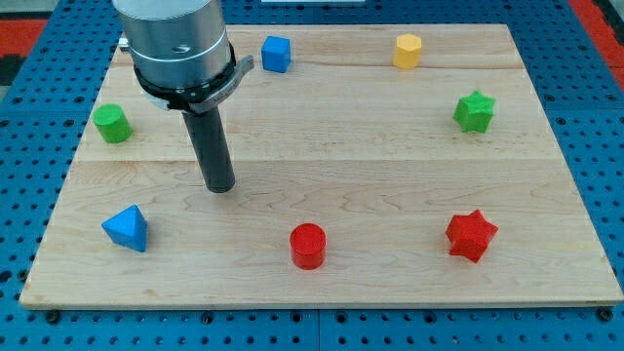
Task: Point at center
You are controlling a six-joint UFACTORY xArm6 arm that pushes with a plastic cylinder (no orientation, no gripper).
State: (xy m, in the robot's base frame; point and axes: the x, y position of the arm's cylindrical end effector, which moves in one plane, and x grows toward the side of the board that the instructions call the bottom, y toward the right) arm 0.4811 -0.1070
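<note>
My tip [219, 186] rests on the wooden board [322, 136], left of the board's middle. The rod hangs from the grey arm body at the view's top left. A green cylinder [112, 124] lies to the tip's left and a blue pyramid-like block [127, 228] to its lower left. A red cylinder [307, 245] lies to its lower right. A blue cube [276, 54] sits at the top, right of the arm. A yellow hexagonal block [408, 51], a green star [474, 111] and a red star [471, 235] lie on the right side. The tip touches no block.
The board lies on a blue perforated table [595, 117]. A red strip [597, 14] shows at the view's top right corner.
</note>
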